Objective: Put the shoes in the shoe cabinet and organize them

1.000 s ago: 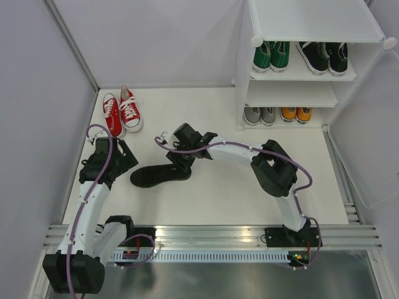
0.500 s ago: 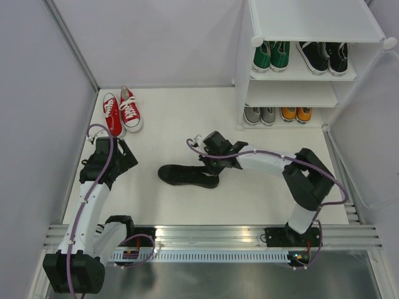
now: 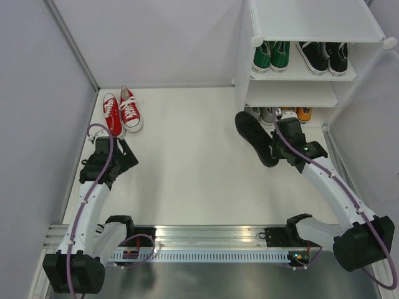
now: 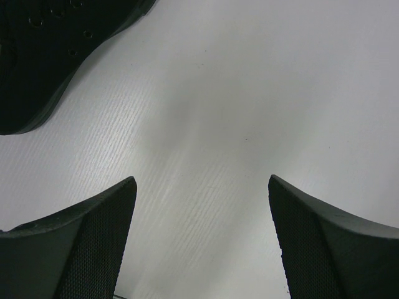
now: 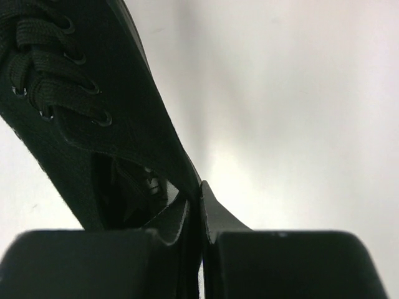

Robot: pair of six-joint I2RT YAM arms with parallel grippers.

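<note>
Right now the right gripper [image 3: 279, 144] is pinched tight on the canvas side of an all-black shoe [image 3: 254, 137], which sits slanted just in front of the cabinet's [image 3: 312, 22] bottom tier, where a grey pair [image 3: 262, 114] and an orange pair [image 3: 297, 113] stand; whether it touches the table [image 3: 187, 168] I cannot tell. A green pair [image 3: 271, 56] and a black pair [image 3: 323, 57] sit on the top shelf. The left gripper [image 3: 124, 152] hangs with its jaws spread wide over the table, near the red pair [image 3: 121, 112] at the far left.
</note>
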